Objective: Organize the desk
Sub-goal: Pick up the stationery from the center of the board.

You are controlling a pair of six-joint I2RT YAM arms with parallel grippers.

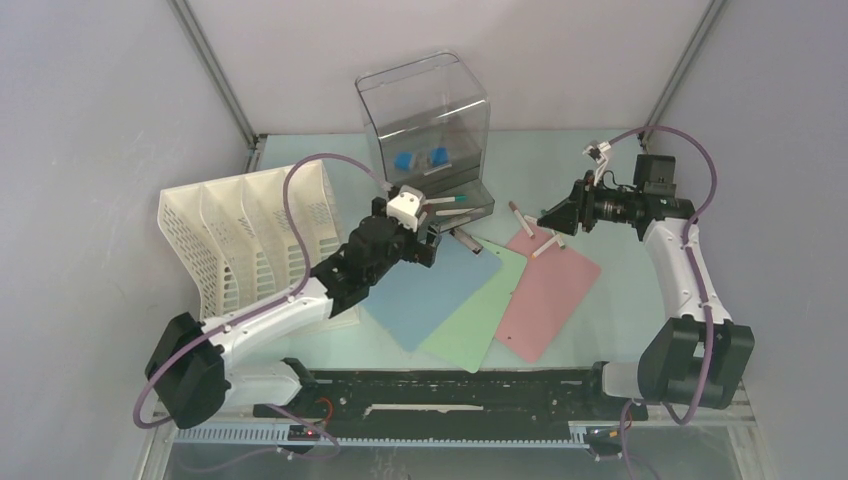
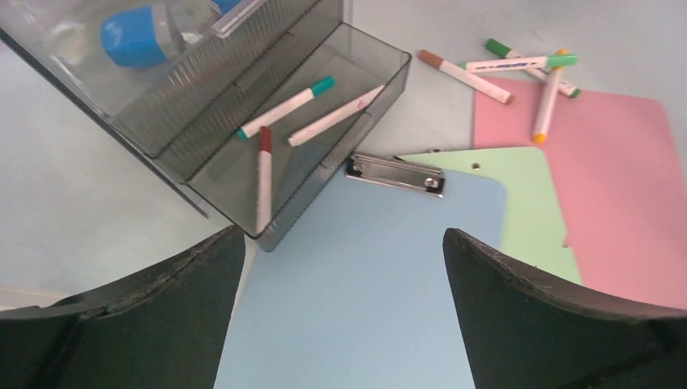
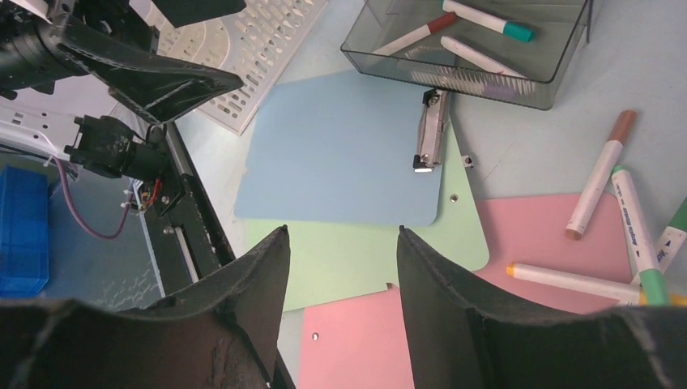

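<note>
**Marker sorting at the open drawer, both grippers empty**

*Top external view.* The tabletop (image 1: 620, 300) carries a white file rack (image 1: 240, 235) at left, a clear drawer box (image 1: 425, 120) at the back, and three fanned clipboards: blue (image 1: 430, 295), green (image 1: 470, 325) and pink (image 1: 545, 295). The left gripper (image 1: 432, 240) hangs at the blue board's far edge, beside the drawer. The right gripper (image 1: 550, 218) sits over the loose markers (image 1: 530, 235).

*Left wrist view.* The left gripper (image 2: 340, 243) is spread to its widest and holds nothing. The pulled-out drawer (image 2: 316, 174) lies just ahead of it, with three markers inside: teal-capped (image 2: 283, 108), red-capped (image 2: 264, 178) and a pinkish one (image 2: 336, 116).

*Right wrist view.* The right gripper (image 3: 340, 235) stands part-way open with nothing between its fingers. The remaining markers lie to its right, on and beside the pink board's corner. They are crossed, so there is no common axis — the brown-capped one (image 3: 599, 174) runs diagonally and apart from the tangle.

Judged from this layout, the right arm is much the nearer to the loose markers, and the brown-capped one offers the cleanest approach, with the fingers turned across its length.
</note>
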